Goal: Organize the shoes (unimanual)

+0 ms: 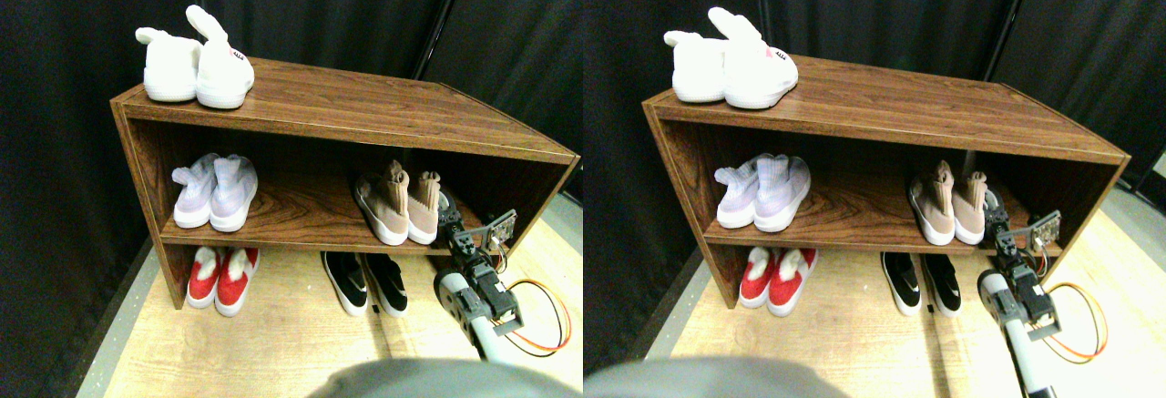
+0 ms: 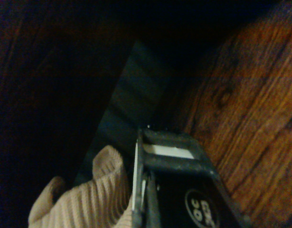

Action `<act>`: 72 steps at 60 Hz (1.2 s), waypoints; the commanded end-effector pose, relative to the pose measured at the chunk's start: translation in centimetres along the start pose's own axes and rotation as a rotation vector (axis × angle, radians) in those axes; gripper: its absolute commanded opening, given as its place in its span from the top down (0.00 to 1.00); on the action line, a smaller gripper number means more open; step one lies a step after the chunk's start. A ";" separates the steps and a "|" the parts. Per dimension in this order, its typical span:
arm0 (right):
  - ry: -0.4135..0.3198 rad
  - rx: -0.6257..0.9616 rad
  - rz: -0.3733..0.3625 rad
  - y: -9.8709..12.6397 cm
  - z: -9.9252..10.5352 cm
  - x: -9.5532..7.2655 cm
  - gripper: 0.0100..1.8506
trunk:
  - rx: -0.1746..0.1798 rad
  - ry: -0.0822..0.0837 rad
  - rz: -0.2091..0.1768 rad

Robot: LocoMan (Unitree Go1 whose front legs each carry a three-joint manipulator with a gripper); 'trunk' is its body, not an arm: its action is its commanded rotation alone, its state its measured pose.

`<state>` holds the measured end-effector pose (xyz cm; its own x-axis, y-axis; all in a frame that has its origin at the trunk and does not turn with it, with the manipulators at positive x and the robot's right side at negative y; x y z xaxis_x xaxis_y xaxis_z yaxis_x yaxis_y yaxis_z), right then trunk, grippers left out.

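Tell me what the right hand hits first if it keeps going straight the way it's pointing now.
Probably the dark back of the shelf. The right hand points into the middle compartment beside the tan shoes; their knit collar lies alongside it, not ahead. Depth is hard to judge in the dark.

The light comes from above and the front. The white slippers (image 1: 196, 61) on top of the wooden rack (image 1: 364, 107) are overexposed, their details almost lost. The shelf interior lies in soft shadow, and the black curtains (image 1: 319, 6) swallow light. Straight edges bend toward the picture's sides. The wrist view is very dim, grainy and blurred; only the wood grain (image 2: 250, 109) and a tan knit collar (image 2: 89, 199) catch light.
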<state>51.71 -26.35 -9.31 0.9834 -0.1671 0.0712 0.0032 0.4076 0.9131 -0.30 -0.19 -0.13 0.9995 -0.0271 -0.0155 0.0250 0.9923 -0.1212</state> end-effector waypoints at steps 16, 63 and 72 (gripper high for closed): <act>0.004 0.022 0.013 0.6 -0.3 0.0 0.97 | -0.010 0.022 0.013; -0.018 -0.013 0.130 0.7 3.5 -1.5 0.97 | 0.037 0.021 -0.033; -0.025 -0.015 0.185 1.5 4.0 -4.0 0.97 | 0.041 0.023 -0.037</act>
<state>48.05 -29.29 -8.07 0.9761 -0.1551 0.1522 -0.0712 0.4335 0.8983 -0.23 -0.35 -0.40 0.9975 -0.0649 -0.0283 0.0627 0.9954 -0.0723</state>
